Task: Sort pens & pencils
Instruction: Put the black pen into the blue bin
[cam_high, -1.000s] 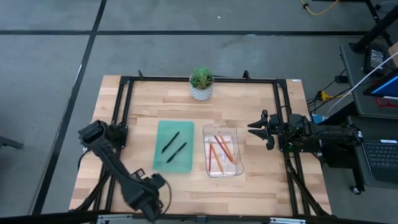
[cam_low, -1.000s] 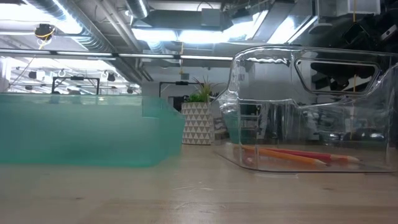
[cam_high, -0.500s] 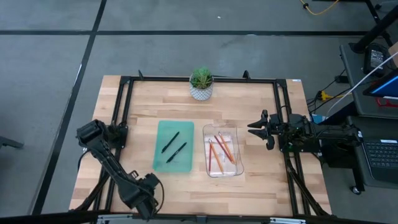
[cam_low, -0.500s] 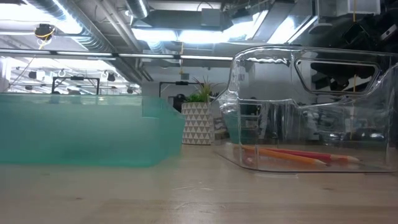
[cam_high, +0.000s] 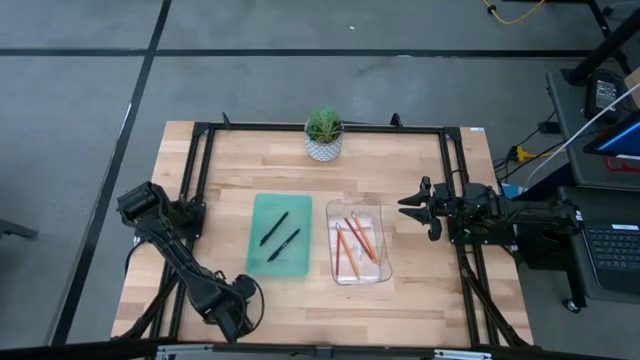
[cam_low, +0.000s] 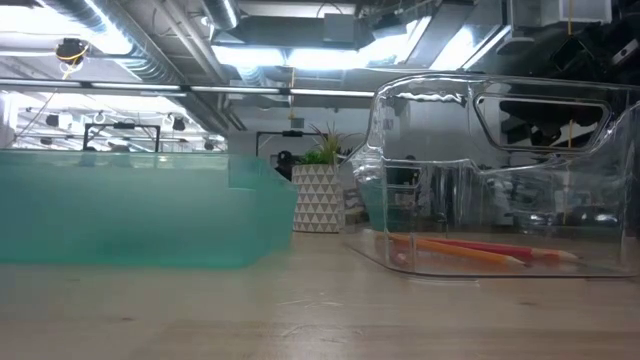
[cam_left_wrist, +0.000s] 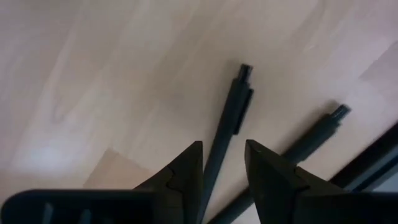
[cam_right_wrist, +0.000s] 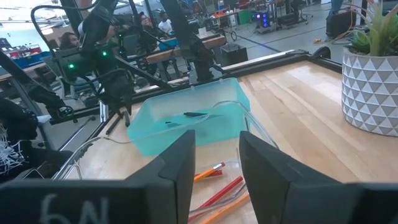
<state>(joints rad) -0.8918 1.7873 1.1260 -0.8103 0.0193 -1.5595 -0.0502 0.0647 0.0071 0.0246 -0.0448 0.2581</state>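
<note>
Now | left tool (cam_left_wrist: 221, 165): fingers apart, astride black pen (cam_left_wrist: 231, 121) | right tool (cam_right_wrist: 214, 155): apart, idle beside tray

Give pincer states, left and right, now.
Left pincer: open, straddling a black pen on the table near its front-left corner, not gripping it.
Right pincer: open, empty, beside the clear bin.

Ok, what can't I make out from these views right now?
High view: the left claw hides the third pen.
Low view: the cloudy wall of the green tray hides the two pens inside.
Left wrist view: the claw's fingers hide the third pen's near end, so contact is unclear; a second black pen is partly hidden behind them.
</note>
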